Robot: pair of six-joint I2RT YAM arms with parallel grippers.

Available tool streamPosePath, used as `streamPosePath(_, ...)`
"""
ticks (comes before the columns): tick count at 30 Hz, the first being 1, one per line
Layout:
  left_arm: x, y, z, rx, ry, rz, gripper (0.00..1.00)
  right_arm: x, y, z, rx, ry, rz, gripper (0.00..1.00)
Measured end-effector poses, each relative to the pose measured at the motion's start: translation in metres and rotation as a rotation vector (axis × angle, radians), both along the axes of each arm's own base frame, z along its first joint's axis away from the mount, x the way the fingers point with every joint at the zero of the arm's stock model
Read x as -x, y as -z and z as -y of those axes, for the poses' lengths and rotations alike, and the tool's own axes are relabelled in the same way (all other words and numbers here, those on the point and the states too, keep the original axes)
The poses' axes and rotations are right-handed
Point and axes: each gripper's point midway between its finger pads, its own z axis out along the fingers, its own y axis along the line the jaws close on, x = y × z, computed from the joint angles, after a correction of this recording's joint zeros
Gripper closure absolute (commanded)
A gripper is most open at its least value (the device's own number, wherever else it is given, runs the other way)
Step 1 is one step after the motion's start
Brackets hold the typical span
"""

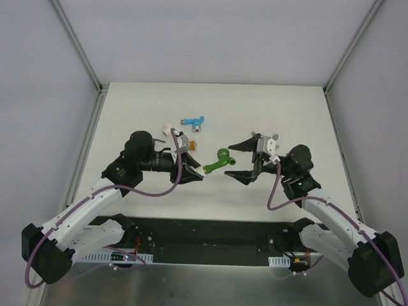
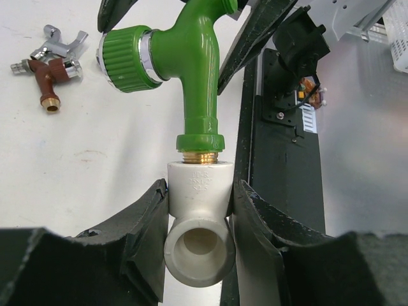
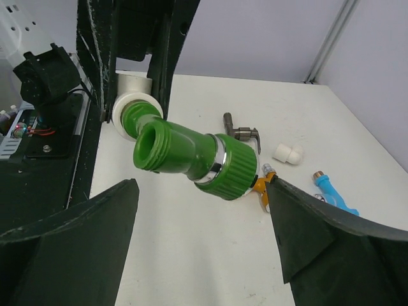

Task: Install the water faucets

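The green faucet [image 1: 220,159] stands with its brass thread in a white pipe fitting [image 2: 199,213]. My left gripper [image 2: 199,191] is shut on that fitting and holds it above the table; it also shows in the top view [image 1: 194,171]. My right gripper [image 1: 241,161] is open, its fingers on either side of the faucet's ribbed green head [image 3: 233,169] without touching it. The blue faucet [image 1: 193,121] and the orange faucet [image 1: 193,146] lie behind. The dark grey faucet [image 3: 240,132], reddish-brown faucet [image 2: 48,80] and silver faucet [image 2: 62,43] lie on the table. The white faucet is out of view.
A loose white elbow fitting [image 3: 287,153] lies near the blue faucet [image 3: 331,191]; it also shows in the top view [image 1: 166,131]. The black base plate [image 1: 210,233] runs along the near edge. Metal frame posts [image 1: 80,48] stand at the back corners.
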Motion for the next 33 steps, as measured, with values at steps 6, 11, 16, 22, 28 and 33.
streamPosePath(6, 0.001, 0.003, 0.004, -0.008, 0.031, -0.028, 1.0, 0.003, -0.002, -0.005, 0.0, -0.045, 0.011, 0.14)
streamPosePath(11, 0.001, 0.002, 0.006, -0.008, 0.045, -0.036, 1.0, 0.003, -0.012, -0.012, -0.006, -0.092, 0.012, 0.35)
streamPosePath(16, -0.007, 0.004, 0.006, -0.022, 0.011, -0.021, 1.0, 0.007, -0.009, -0.015, -0.007, -0.123, -0.064, 0.61)
streamPosePath(22, -0.024, 0.009, 0.003, -0.053, -0.065, 0.059, 1.0, 0.008, -0.007, -0.015, -0.034, -0.102, -0.249, 1.0)
streamPosePath(28, -0.049, 0.026, 0.008, -0.126, -0.184, 0.234, 1.0, -0.016, 0.011, -0.01, -0.104, 0.112, -0.704, 1.0)
streamPosePath(33, -0.077, 0.067, 0.021, -0.288, -0.334, 0.552, 1.0, -0.037, 0.047, 0.002, -0.134, 0.354, -1.07, 1.0)
